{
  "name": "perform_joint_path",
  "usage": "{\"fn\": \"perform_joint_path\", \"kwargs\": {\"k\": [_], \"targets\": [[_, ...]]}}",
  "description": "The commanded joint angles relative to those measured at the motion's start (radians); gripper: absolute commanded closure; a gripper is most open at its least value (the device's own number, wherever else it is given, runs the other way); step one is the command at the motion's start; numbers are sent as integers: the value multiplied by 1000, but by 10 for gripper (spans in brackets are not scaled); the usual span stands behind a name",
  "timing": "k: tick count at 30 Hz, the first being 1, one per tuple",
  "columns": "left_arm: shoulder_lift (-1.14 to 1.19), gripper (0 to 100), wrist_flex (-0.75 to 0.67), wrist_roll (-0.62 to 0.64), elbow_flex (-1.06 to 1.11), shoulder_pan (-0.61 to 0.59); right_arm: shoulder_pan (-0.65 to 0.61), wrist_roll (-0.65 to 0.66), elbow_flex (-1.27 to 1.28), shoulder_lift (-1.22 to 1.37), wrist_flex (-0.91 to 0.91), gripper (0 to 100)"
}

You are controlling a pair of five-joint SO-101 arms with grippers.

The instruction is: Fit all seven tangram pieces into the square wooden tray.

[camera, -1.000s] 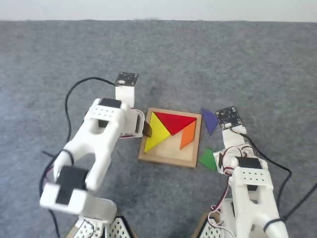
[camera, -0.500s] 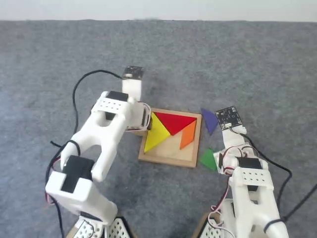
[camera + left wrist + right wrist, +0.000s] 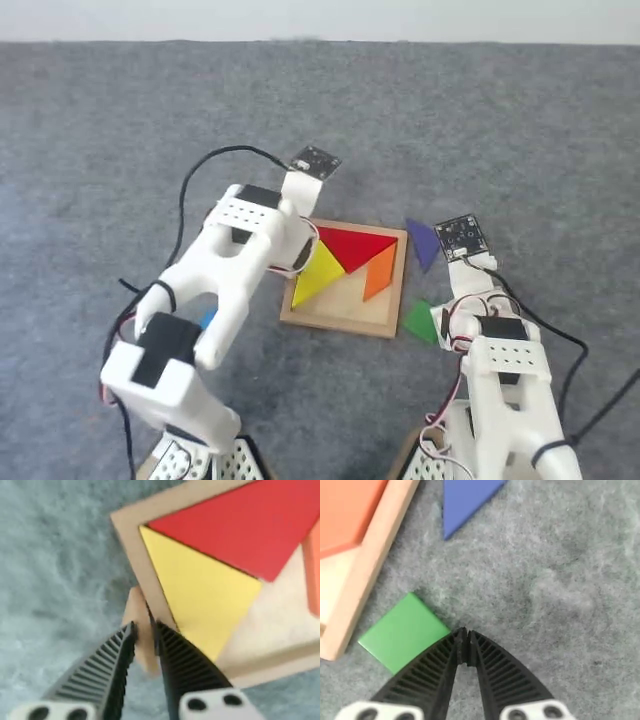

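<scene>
The square wooden tray (image 3: pixel 342 312) holds a red triangle (image 3: pixel 355 244), a yellow triangle (image 3: pixel 316 274) and an orange piece (image 3: pixel 378 271). My left gripper (image 3: pixel 145 630) is shut on a tan wooden piece (image 3: pixel 138 635), held just outside the tray's left rim (image 3: pixel 150 587) next to the yellow triangle (image 3: pixel 200 592). My right gripper (image 3: pixel 462 640) is shut and holds nothing, low over the carpet just beside the green square (image 3: pixel 402 637). A blue-violet triangle (image 3: pixel 465 497) lies farther ahead of it, right of the tray (image 3: pixel 367 575).
Grey carpet covers the table. A small blue piece (image 3: pixel 207 318) peeks out from under the left arm, left of the tray. The green square (image 3: pixel 418 320) and blue-violet triangle (image 3: pixel 422 243) lie between the tray and the right arm.
The left arm has swung right, bringing the tan piece up against the tray's left rim. A blue piece behind it has come into sight. The right arm has kept still.
</scene>
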Motion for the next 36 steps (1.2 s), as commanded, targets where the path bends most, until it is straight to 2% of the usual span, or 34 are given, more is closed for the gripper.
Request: {"fn": "perform_joint_path", "kwargs": {"k": [1,6,12,15,18,22,26,36], "targets": [[-150,960,11,-78,-13,-14,-10,12,-9,-27,-15,991],[-362,959,3,-87,51,-46,-10,12,-9,-27,-15,990],[-391,957,-54,-158,177,-54,-10,12,-9,-27,-16,990],[-382,874,-54,-169,180,-98,-10,12,-9,-27,-15,990],[-325,797,-72,-178,154,-161,-10,12,-9,-27,-15,990],[-160,794,-81,-253,73,-190,-10,12,-9,-27,-15,990],[3,794,-81,-262,-45,-193,-10,12,-9,-27,-15,990],[101,797,-89,-284,-94,-175,-10,12,-9,-27,-15,990]]}}
